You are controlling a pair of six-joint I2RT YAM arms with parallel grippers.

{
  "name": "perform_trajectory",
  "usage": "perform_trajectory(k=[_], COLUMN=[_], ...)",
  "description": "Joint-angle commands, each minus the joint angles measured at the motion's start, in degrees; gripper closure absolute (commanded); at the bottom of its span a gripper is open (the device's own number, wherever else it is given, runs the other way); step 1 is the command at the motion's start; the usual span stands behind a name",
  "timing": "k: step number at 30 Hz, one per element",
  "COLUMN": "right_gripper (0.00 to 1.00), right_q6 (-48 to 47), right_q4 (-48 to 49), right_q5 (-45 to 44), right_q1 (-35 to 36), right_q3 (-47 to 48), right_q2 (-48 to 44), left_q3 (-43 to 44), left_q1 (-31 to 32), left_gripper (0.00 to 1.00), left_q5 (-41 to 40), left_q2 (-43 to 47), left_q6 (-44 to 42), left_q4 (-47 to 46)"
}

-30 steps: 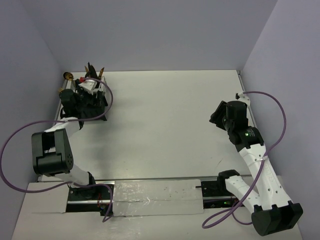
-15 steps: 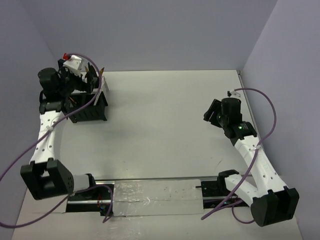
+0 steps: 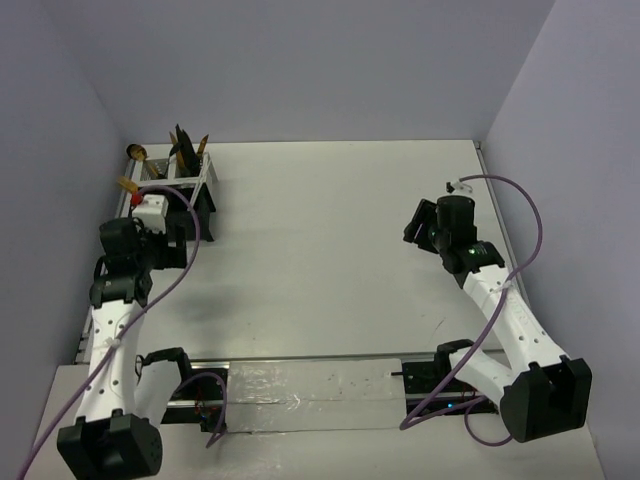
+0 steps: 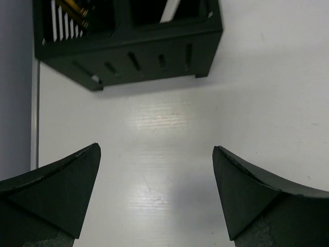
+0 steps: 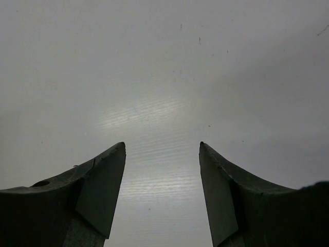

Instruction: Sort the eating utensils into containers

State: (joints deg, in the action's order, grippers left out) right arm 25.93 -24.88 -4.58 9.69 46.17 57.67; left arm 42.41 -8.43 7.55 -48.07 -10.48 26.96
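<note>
Black box-shaped cutlery caddy w/ perforated silver panels [image 3: 203, 196] is sited at approx. 10 o'clock on the white table [image 3: 320, 230]. Gold-headed, dark-handled utensils [image 3: 186, 147] are seen standing in its compartments, heads up. None are noted on the table.

Left gripper [image 4: 156, 154]: jaws spread wide, nothing held. Vs. prev. frame it has been withdrawn from above the caddy and is now placed at 6 o'clock of it, apart, bare tabletop between.

Right gripper [image 5: 162, 146]: located at approx. 3 o'clock on the table, jaws fairly wide, empty, over bare surface. Position is little changed, shifted slightly toward 9 o'clock.
</note>
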Motion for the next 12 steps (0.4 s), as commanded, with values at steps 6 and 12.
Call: perform_trajectory(k=[6,12], right_gripper=[0.34,0.33], right_q6=[-2.1,-2.2], right_q4=[4.8,4.3], right_q5=[-2.2,-1.3], right_q1=[-0.3,-0.4], right_q3=[-5.5,-7.1], right_q2=[-5.9,-10.0], left_q3=[-4.4,-4.5], left_q1=[-1.9,-2.0], left_gripper=[0.01,0.01], left_q5=[-10.1,-12.0], left_q2=[7.6,9.0], left_q6=[7.7,11.9], left_q4=[-7.4,-8.5])
